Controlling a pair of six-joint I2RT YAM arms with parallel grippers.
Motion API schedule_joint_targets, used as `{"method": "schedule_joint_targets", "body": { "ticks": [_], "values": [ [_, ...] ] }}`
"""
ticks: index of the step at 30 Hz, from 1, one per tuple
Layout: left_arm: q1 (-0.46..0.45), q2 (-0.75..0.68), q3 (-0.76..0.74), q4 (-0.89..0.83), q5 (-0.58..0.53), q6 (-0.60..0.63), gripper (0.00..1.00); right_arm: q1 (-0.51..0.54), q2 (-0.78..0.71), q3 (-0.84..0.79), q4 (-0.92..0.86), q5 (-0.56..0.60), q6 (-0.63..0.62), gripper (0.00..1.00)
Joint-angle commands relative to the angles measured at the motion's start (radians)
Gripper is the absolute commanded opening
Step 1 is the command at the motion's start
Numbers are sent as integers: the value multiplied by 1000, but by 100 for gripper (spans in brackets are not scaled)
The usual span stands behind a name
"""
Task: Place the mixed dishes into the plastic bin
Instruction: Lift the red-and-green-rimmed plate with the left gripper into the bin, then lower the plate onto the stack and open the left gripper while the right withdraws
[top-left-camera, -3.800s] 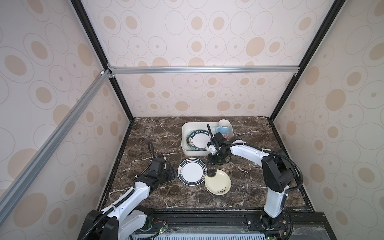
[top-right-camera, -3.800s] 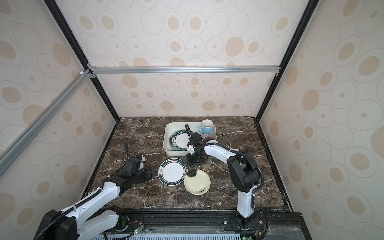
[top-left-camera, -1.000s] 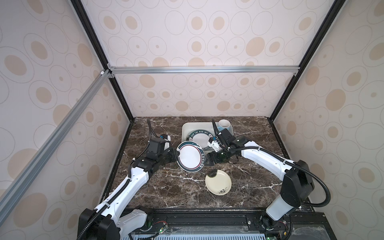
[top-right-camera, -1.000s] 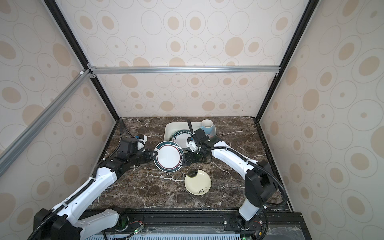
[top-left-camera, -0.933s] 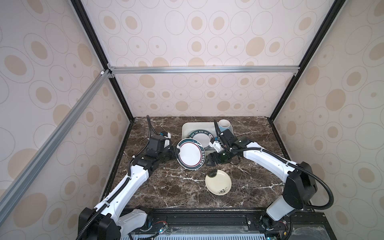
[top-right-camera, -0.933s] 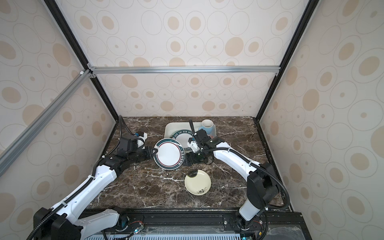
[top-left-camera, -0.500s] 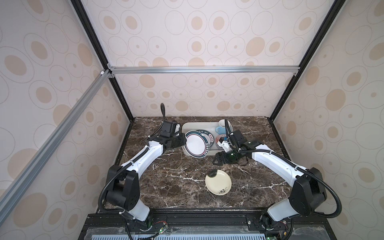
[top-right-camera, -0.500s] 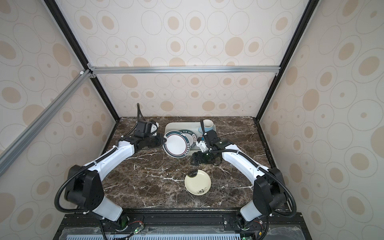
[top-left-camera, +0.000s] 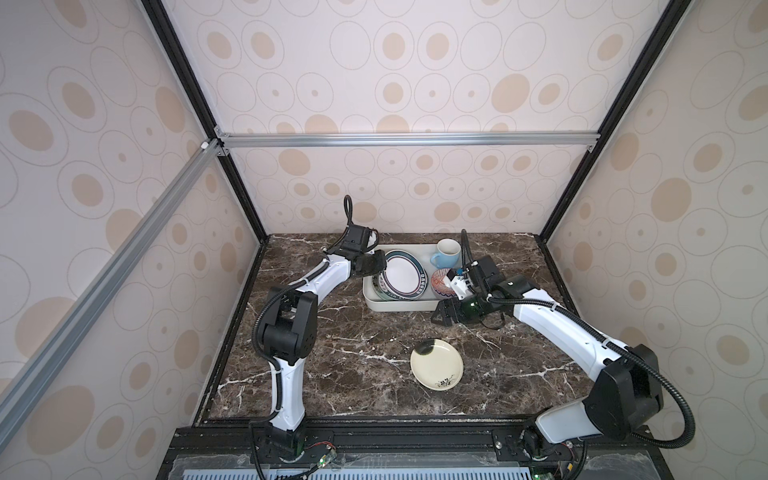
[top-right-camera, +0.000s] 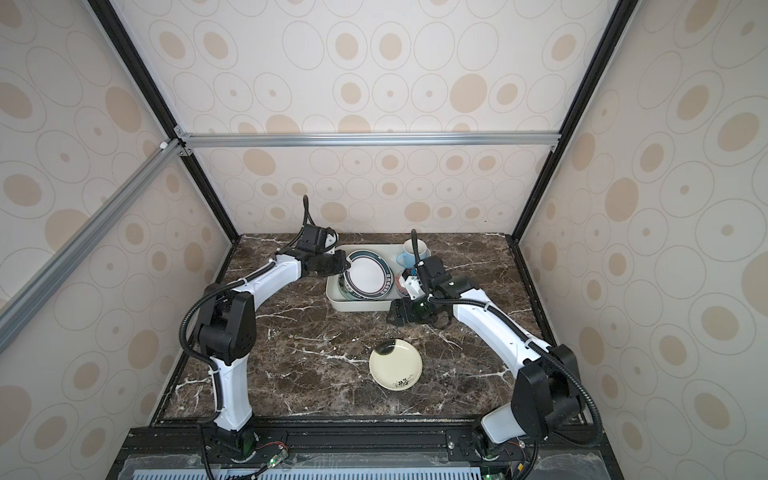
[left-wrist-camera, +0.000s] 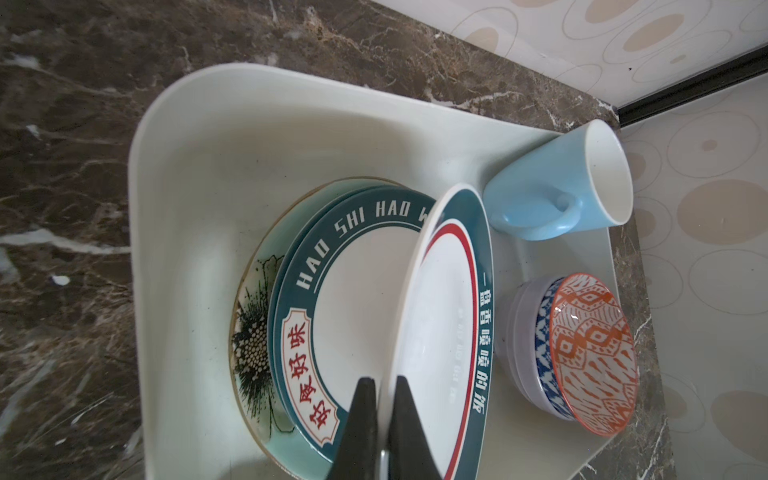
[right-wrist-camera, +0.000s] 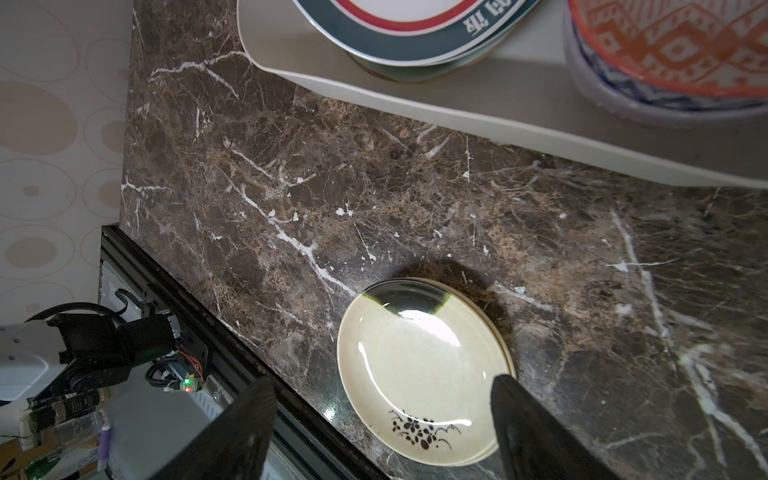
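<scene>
The left hand (left-wrist-camera: 384, 415) is pinching the rim of a white blue-rimmed plate (left-wrist-camera: 444, 332), its two dark fingers (left-wrist-camera: 361, 415) pressed together on either side of the edge. It is holding this plate tilted up on edge inside the plastic bin (left-wrist-camera: 199, 166). In both top views the plate is hanging over the left half of the bin, with the hand at the bin's left wall (top-left-camera: 379, 266).

Right under the held plate, a second blue-rimmed plate (left-wrist-camera: 353, 282) is lying flat on a teal flower plate (left-wrist-camera: 253, 332). Whether the raised plate's lower edge is touching that stack cannot be told.

Beyond the plate from the hand, a light-blue mug (left-wrist-camera: 552, 191) is standing upright in the bin's far right corner. A red-patterned bowl (left-wrist-camera: 590, 357) is sitting nested in a lavender bowl (left-wrist-camera: 519, 332) near the right wall.

The right hand (top-left-camera: 446, 320) is standing spread wide and gripping nothing. It is hovering over the dark marbled surface (top-left-camera: 353, 353), just in front of the bin's near right corner.

A small cream plate (top-left-camera: 436, 365) is lying flat on the surface, toward the front edge from this hand and apart from it. In the right wrist view it is showing between the two open fingers (right-wrist-camera: 536, 436), touching neither.
</scene>
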Motion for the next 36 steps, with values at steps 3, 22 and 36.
{"method": "schedule_joint_targets", "body": {
  "ticks": [3,22,36],
  "values": [
    [12,37,58,4,46,22,0,-18,8,47,-40,11,-23,84],
    [22,117,36,-3,27,49,34,-32,28,58,-53,22,-24,84],
    [21,130,119,-98,-84,96,47,-33,39,85,-58,25,-24,84]
  ]
}}
